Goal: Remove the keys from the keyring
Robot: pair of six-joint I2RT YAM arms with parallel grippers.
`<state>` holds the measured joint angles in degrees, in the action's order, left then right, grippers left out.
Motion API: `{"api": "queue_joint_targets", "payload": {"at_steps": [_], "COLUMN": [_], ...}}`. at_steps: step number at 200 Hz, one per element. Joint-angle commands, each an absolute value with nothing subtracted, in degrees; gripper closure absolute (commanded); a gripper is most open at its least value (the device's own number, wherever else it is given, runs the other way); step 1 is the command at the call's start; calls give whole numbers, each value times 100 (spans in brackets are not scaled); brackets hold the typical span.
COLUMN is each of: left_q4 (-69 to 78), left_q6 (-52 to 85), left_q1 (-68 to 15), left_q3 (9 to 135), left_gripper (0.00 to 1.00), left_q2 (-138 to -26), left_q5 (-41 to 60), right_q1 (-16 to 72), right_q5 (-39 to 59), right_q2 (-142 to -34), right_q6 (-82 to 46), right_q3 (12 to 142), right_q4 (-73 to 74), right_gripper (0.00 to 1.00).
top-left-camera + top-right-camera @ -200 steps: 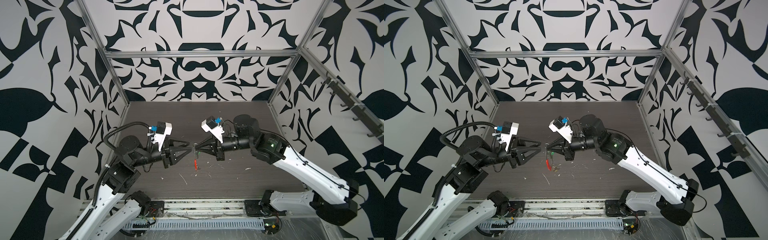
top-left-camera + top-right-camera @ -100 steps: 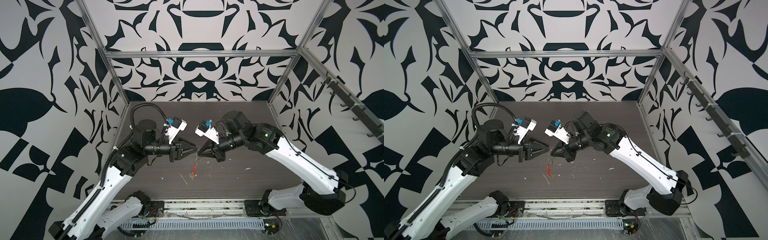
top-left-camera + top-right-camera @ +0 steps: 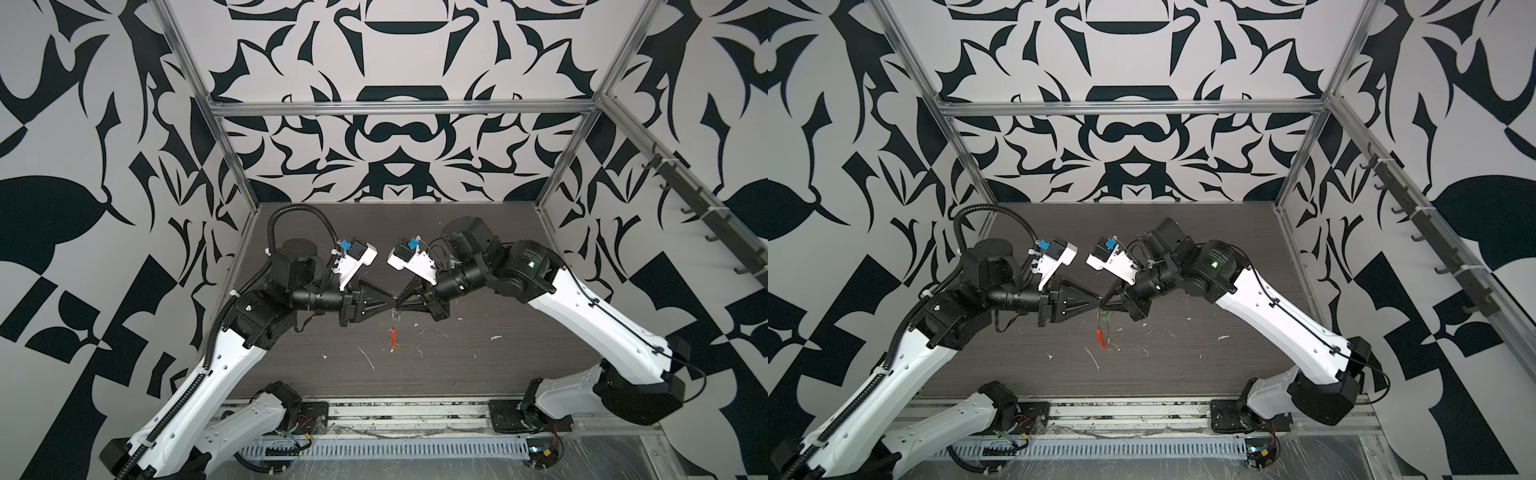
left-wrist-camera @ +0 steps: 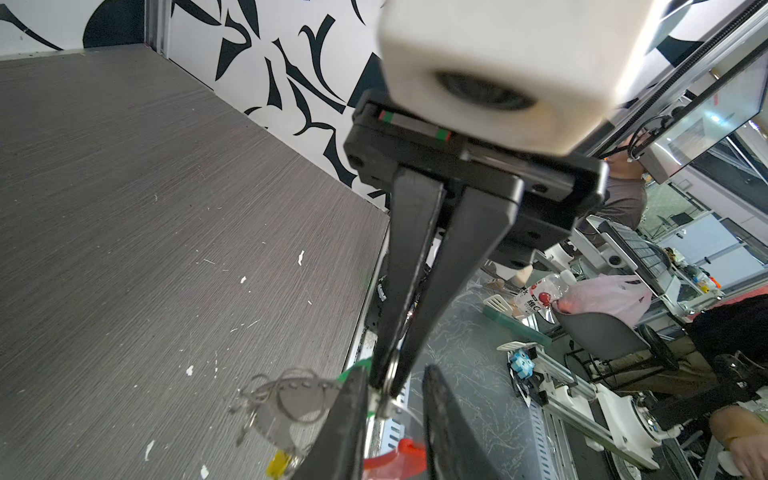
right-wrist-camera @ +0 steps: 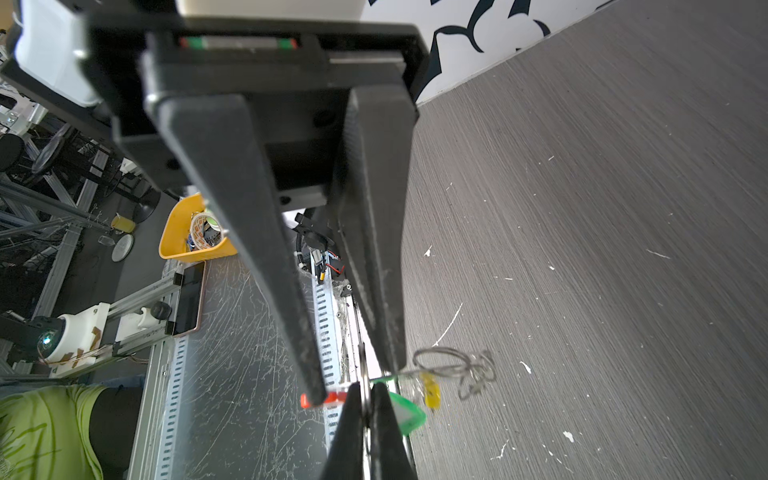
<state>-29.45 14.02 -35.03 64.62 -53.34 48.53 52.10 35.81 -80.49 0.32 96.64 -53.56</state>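
Right hand (image 4: 384,386) pinches green key's (image 5: 409,413) silver ring (image 4: 390,372), apparently; left hand (image 5: 352,383) straddles it.

The fingers (image 5: 232,199) are long matte-black tapered wedges with a grainy surface. Just behind them a black block (image 5: 365,41) bears a silver rail strip (image 5: 239,42) tipped red and green, and a white camera box (image 3: 361,255) with a blue plug (image 3: 344,246). Further back come black joint housings (image 3: 299,257), then white shells (image 3: 582,316). The left arm (image 3: 232,357) carries a ribbed black cable conduit (image 3: 291,210); the right arm (image 3: 519,270), a thin black cable (image 3: 623,327) and a small green light (image 3: 530,263).
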Motion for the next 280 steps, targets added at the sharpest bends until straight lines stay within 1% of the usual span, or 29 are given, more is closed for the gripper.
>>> {"api": "queue_joint_targets", "payload": {"at_steps": [1, 46, 62, 81, 109, 115, 140, 159, 187, 194, 210, 245, 280], "left_q4": [-2981, -2933, -2838, -2697, -2396, -2296, -1469, -754, -61, 55, 427, 712, 764], "left_q6": [1305, 1309, 1365, 1436, 1550, 1567, 1848, 2019, 2231, 2279, 2441, 2627, 2702], "left_q1": [-3518, -3516, -3516, -3516, -3520, -3516, -3515, -3516, -3516, -3516, -3516, -3516, -3516], "left_q3": [6619, 6575, 6527, 6462, 6319, 6267, 5899, 5552, 5199, 5140, 4983, 4913, 4912], "left_gripper": [78, 92, 94, 100, 100, 100, 100, 100, 100, 100, 100, 100, 100], "left_q2": [-5374, -5405, -5401, -5398, -5325, -5269, -4895, -4576, -4287, -4235, -4133, -4135, -4175], "left_q5": [5048, 5091, 5086, 5080, 4986, 4923, 4639, 4332, 4075, 4053, 4056, 4246, 4425], "right_q1": [5212, 5218, 5212, 5212, 5212, 5216, 5228, 5225, 5226, 5223, 5227, 5228, 5230], "right_q5": [3709, 3656, 3661, 3656, 3551, 3486, 3201, 2955, 2627, 2621, 2694, 3141, 3445], "right_q2": [-8041, -8076, -8097, -8096, -7978, -7915, -7563, -7171, -6398, -6232, -6038, -6002, -6098], "right_q6": [124, 99, 89, 47, -37, -54, -140, -248, -509, -564, -685, -1007, -1138], "right_q3": [9923, 10002, 10041, 10038, 9865, 9781, 9306, 8763, 7689, 7456, 7091, 6591, 6530], "right_q4": [-5387, -5345, -5327, -5244, -4975, -4873, -4285, -3566, -2161, -1838, -1385, -488, -192], "right_gripper": [100, 100, 100, 100, 100, 96, 72, 63, 57, 55, 54, 52, 51]}}
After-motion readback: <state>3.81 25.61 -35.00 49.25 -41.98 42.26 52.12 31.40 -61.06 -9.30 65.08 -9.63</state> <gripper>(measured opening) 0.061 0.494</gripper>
